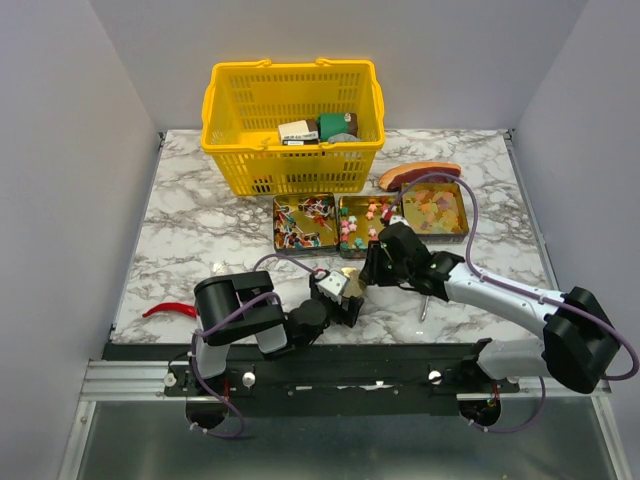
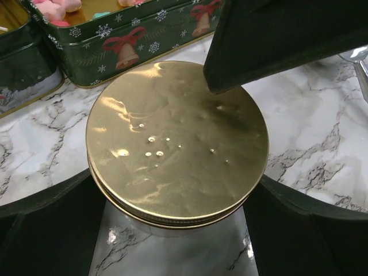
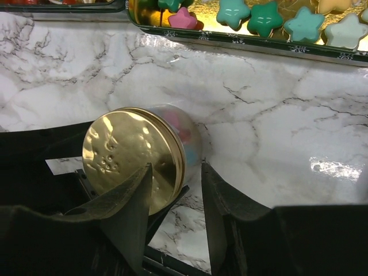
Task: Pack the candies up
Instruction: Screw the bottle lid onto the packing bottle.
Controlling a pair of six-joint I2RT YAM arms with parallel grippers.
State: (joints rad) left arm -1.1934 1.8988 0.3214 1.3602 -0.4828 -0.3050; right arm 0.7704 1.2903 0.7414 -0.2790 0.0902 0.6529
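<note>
On grey-walled marble table (image 1: 200,220), left claw (image 1: 338,288) tight around jar (image 2: 175,138), right claw (image 3: 175,169) spread.

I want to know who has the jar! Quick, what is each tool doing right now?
Left tool: closed on the jar, holding it.
Right tool: open, one finger over the gold lid and the other off its edge, not gripping.

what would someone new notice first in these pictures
The gold-lidded jar near the table's front centre stands out first, held by the left gripper while the right gripper straddles its lid edge with open jaws. Behind it sits a row of three open tins of bright candies, and further back a big yellow basket.
</note>
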